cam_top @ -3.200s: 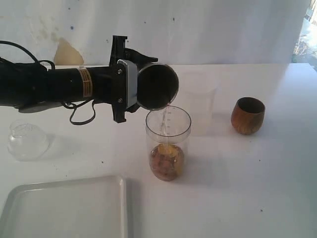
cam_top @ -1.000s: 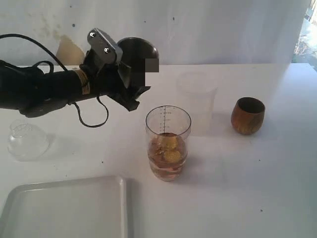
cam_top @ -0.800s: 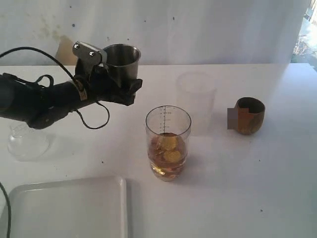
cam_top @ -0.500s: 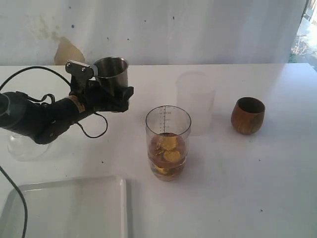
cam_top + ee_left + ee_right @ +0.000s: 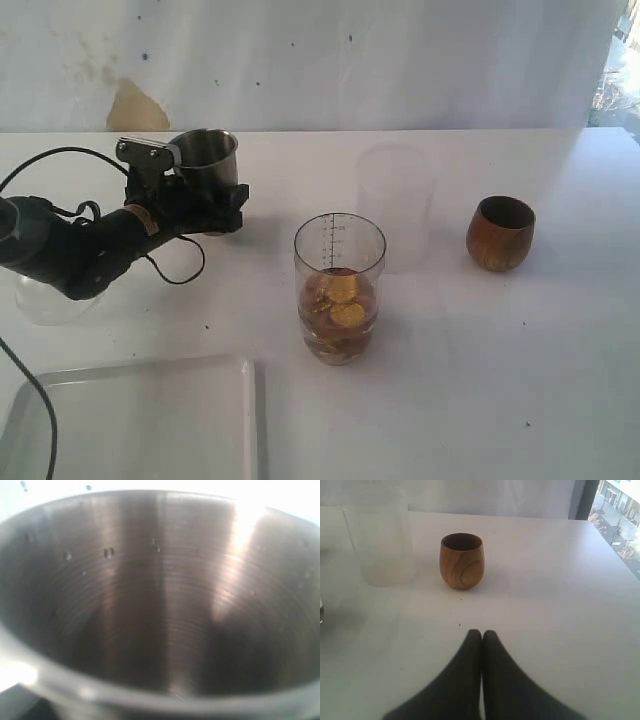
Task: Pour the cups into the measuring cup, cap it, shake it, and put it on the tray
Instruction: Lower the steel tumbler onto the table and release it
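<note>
Tumbler (image 5: 207, 158): righted, lowered left of measuring cup (image 5: 339, 285), gripped by left gripper (image 5: 213, 197).
Right gripper (image 5: 481, 635): closed, empty.
Risk: toppling if released early.

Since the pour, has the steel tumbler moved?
Yes: the tumbler has gone left, away from the measuring cup, and turned from tipped to upright.

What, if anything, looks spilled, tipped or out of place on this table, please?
Nothing stands out. The steel tumbler, held by the left gripper, the measuring cup, the wooden cup and the frosted cup are all upright, and no puddle shows on the white table. Only a few droplets cling inside the tumbler.
</note>
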Motion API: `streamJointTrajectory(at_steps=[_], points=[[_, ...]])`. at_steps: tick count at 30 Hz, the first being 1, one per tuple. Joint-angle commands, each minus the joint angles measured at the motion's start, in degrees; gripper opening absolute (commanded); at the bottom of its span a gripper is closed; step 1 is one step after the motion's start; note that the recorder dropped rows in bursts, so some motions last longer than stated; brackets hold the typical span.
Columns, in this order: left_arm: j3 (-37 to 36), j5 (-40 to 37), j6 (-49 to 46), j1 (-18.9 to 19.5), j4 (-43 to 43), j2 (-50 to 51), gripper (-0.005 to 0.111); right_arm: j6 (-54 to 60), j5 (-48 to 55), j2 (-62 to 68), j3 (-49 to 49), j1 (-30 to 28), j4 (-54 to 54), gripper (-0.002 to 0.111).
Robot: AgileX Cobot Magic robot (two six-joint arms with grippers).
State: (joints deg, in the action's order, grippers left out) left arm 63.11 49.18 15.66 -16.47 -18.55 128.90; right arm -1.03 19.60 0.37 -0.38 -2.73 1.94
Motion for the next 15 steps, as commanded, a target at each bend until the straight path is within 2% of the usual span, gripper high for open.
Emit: streamJointTrajectory(at_steps=[1,3,5,8,9,11,15], points=[[0.27,0.01,0.90,0.18,0.81,-0.24,0.002,-0.31,-0.06,-0.37,0.38,0.29,-0.01,0.000],[0.27,-0.26,0.90,0.18,0.81,-0.24,0.013,-0.31,-0.06,-0.37,0.38,0.29,-0.01,0.000],[0.27,0.09,0.90,0.18,0.70,-0.24,0.029,-0.31,-0.06,-0.37,0.38,0.29,-0.01,0.000],[0.27,0.22,0.90,0.18,0.70,-0.24,0.059,-0.31,-0.06,-0.37,0.38,0.29,-0.01,0.000],[0.27,0.22,0.90,0.18,0.70,-0.24,0.079,-0.31,-0.06,-0.37,0.38,0.29,-0.01,0.000],[0.27,0.22,0.90,0.18,0.70,-0.24,0.095,-0.31,-0.06,-0.37,0.38,0.29,-0.01,0.000],[0.27,0.22,0.81,0.18,0.81,-0.24,0.098,-0.31,-0.06,-0.37,0.38,0.29,-0.01,0.000]])
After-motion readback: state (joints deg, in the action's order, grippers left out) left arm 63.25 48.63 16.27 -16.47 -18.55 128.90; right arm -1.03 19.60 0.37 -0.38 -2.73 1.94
